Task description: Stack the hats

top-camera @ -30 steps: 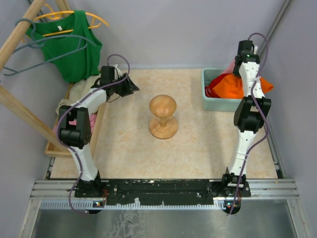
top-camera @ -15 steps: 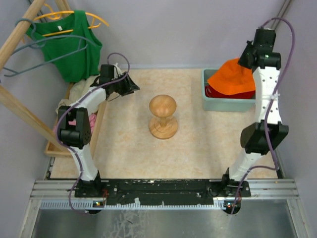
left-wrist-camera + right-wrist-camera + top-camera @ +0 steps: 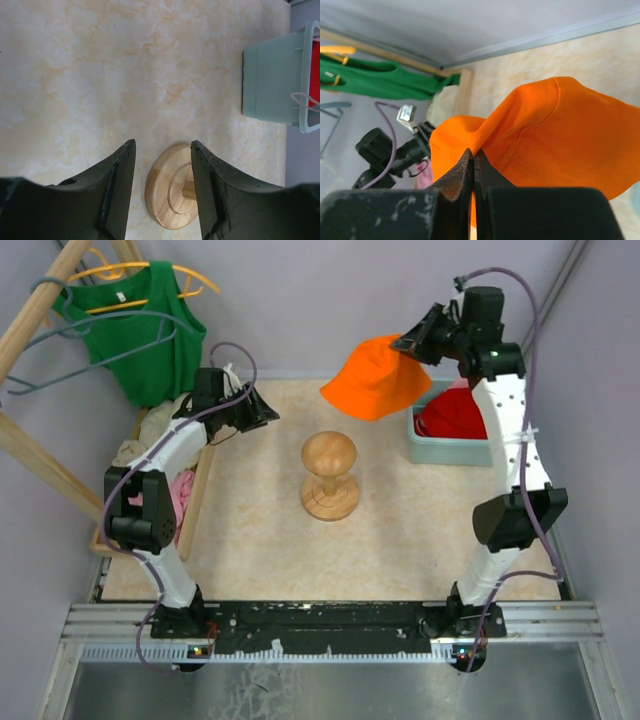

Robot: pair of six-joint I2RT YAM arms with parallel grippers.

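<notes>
We've got the right hand point(image 3: 412, 341) pinched shut on the crown of the orange bucket hat point(image 3: 378, 377), dangling it up between the teal bin point(image 3: 445, 453) and the wooden hat stand point(image 3: 329, 475), we reckon ready to drop over it, left hand point(image 3: 265, 414) hovering empty, fingers apart.

One orange hat point(image 3: 375, 380), one red hat point(image 3: 455, 420), one stand point(image 3: 329, 475), one bin point(image 3: 440, 452)
</notes>
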